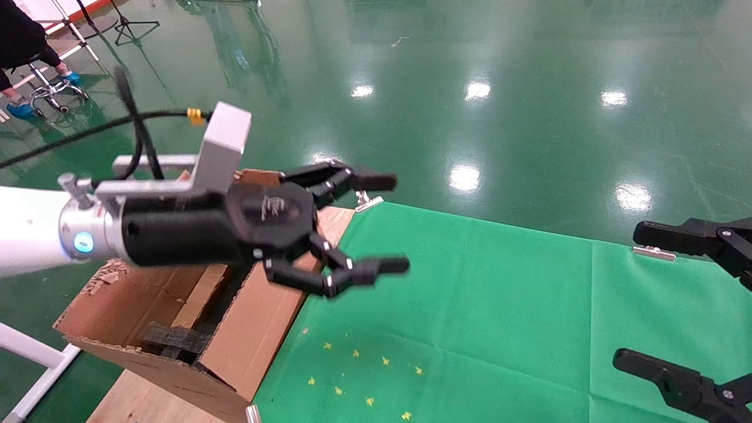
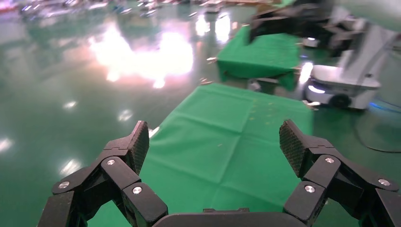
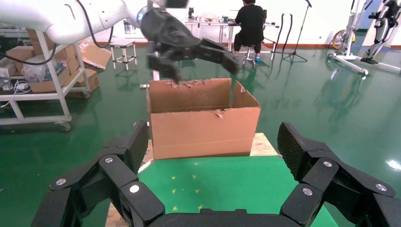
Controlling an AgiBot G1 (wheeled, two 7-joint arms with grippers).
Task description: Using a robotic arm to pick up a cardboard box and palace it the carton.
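Note:
The large brown carton [image 1: 252,329] stands with ragged flaps up at the left end of the green-covered table [image 1: 470,305], a black foam block [image 1: 176,339] showing inside it. My white left arm holds its gripper [image 1: 392,223] above the carton's right wall, pointing out over the cloth, open and empty. The left wrist view shows only green cloth between that gripper's [image 2: 213,137] spread fingers. My right gripper [image 1: 633,295] hangs open at the table's right edge. In the right wrist view it [image 3: 213,142] faces the carton [image 3: 203,127]. No small cardboard box is in view on the cloth.
The carton rests on a wooden board [image 1: 141,399] beside the cloth. Small yellow marks [image 1: 364,376] dot the cloth near the carton. A seated person [image 3: 249,21] and shelving carts [image 3: 38,90] stand behind, and another robot base [image 2: 350,85] stands beyond the table's end.

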